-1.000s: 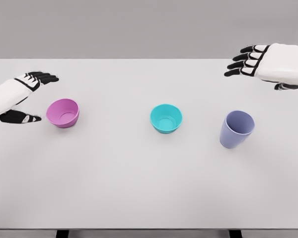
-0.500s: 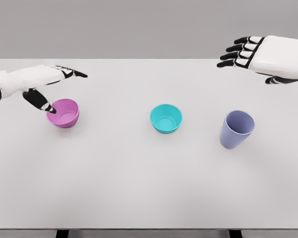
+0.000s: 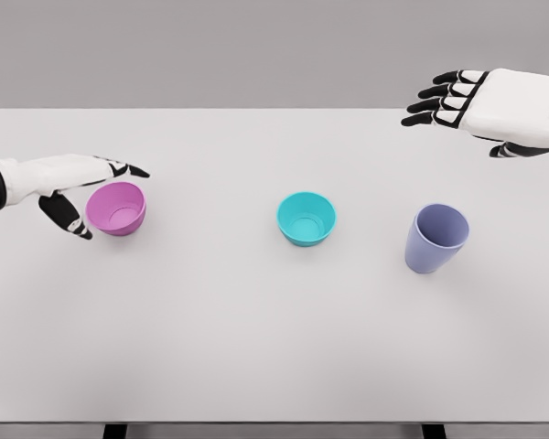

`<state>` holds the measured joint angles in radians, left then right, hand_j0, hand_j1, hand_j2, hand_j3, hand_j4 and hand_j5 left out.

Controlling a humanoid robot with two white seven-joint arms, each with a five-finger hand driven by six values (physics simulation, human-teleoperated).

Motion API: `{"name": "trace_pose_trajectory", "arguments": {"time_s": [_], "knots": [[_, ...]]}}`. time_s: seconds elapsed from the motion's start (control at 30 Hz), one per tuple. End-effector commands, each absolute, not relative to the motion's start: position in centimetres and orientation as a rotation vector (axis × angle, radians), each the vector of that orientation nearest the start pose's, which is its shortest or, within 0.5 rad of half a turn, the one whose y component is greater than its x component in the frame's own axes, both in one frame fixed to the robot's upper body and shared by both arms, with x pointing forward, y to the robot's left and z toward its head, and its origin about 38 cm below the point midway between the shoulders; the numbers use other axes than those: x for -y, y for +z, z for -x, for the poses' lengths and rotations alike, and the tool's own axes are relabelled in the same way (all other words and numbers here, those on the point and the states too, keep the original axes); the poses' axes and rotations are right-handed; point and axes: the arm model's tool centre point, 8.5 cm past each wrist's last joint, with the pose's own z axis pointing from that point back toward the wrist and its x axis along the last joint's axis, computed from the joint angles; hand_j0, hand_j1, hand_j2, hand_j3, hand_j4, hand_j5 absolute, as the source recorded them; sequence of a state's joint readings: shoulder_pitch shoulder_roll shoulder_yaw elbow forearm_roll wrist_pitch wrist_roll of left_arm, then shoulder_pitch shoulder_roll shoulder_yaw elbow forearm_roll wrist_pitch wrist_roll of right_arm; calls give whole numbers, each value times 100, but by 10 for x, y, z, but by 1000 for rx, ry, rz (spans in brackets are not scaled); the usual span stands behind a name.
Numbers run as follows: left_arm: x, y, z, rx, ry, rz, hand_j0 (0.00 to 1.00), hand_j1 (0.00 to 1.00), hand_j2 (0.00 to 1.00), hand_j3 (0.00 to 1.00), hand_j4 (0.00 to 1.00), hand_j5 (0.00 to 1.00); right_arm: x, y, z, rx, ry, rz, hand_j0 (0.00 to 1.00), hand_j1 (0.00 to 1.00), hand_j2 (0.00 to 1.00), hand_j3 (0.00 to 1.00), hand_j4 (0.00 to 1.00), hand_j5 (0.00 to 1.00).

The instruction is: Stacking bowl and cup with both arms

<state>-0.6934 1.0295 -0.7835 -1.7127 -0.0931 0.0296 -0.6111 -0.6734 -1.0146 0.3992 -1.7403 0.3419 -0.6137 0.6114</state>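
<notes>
My left hand [image 3: 73, 183] is spread wide around the pink bowl [image 3: 116, 208], holding nothing; a careless close could tip it; my right hand [image 3: 494, 110] hovers open, well above the cup [image 3: 435, 238].

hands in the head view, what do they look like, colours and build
Both are five-finger robot hands with smooth white shells. The left hand has a white back, black fingertips and a black thumb, with a grey band at the wrist by the picture's edge. The right hand has a blocky white back; its fingers are black with white segments between the joints. No cables or markings show.
</notes>
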Motion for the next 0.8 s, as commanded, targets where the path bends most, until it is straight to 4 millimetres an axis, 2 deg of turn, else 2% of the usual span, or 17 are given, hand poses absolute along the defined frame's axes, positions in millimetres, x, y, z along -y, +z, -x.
{"name": "trace_pose_trajectory", "arguments": {"time_s": [0.0, 0.17, 0.4, 0.77], "knots": [[-321, 229, -414, 1046, -1769, -386, 100, 100, 100, 100, 100, 100, 318, 348, -394, -1858, -2804, -902, 100, 100, 100, 100, 100, 100], [-317, 220, -423, 1014, -1813, -462, 100, 100, 100, 100, 100, 100, 318, 346, -393, -1859, -2809, -893, 100, 100, 100, 100, 100, 100], [-310, 222, -427, 1013, -1858, -523, 100, 100, 100, 100, 100, 100, 317, 344, -394, -1866, -2808, -887, 100, 100, 100, 100, 100, 100], [-308, 204, -432, 987, -1851, -492, 100, 100, 100, 100, 100, 100, 318, 341, -394, -1863, -2819, -883, 100, 100, 100, 100, 100, 100]]}}
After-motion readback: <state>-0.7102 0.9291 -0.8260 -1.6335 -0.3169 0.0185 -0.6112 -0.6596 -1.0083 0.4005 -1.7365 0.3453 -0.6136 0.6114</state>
